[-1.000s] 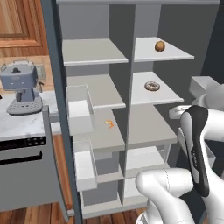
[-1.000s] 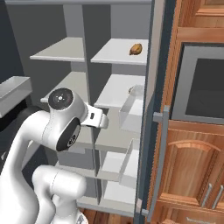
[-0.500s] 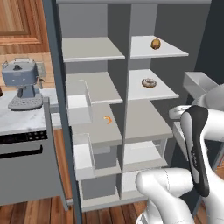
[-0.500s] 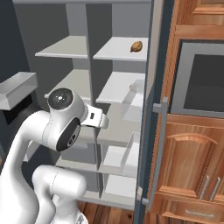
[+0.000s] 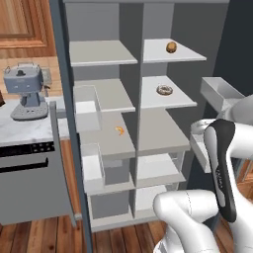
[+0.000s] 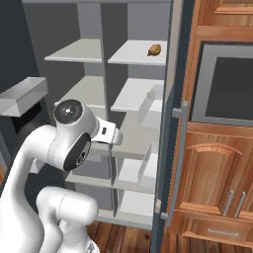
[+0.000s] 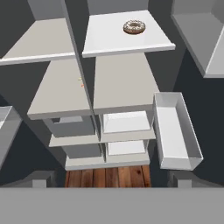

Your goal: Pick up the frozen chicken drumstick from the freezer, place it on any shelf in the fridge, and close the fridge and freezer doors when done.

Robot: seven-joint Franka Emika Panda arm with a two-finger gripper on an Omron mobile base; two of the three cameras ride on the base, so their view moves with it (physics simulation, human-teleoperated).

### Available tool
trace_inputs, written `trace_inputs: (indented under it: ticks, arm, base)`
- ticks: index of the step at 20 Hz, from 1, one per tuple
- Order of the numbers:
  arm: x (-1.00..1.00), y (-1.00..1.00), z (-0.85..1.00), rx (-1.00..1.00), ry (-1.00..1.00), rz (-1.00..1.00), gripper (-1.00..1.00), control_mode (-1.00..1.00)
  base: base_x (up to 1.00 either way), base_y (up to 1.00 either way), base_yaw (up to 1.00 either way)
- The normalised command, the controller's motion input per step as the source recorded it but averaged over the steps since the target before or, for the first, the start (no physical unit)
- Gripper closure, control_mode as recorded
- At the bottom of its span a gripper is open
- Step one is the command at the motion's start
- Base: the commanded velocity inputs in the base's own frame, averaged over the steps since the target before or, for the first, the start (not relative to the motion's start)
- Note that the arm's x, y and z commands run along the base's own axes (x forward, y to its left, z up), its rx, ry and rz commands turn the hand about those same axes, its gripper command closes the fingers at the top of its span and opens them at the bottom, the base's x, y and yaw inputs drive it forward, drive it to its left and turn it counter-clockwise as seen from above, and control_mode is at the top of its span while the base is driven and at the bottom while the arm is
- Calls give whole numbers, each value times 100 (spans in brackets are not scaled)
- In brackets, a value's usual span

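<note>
Both doors (image 5: 62, 148) of the side-by-side unit stood open, and the gripper (image 7: 111, 186) hung in front of the shelves, tips apart with nothing between them. The doughnut (image 7: 134, 27) lay ahead of the hand on a right-column shelf (image 7: 127, 43). The frozen chicken drumstick (image 5: 171, 47) sat one shelf above the doughnut, well apart from the hand.

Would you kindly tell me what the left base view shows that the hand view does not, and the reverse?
Left base view alone: the small golden-brown drumstick on the top right shelf, and a grey coffee machine on the marble counter.

Hand view alone: the two gripper tips, spread apart.

Both: the pale-iced ringed doughnut on its shelf, and the tiny orange curled piece.
</note>
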Motion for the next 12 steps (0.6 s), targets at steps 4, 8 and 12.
trace_inputs:
  ticks: [4,8,12]
  arm:
    - [0,0,0,0,0,0,-100,100]
    - [0,0,0,0,0,0,-100,100]
    - [0,0,0,0,0,0,-100,100]
  base:
    - [-34,-10,-1]
    - [-33,-9,-1]
    - [-27,-8,-2]
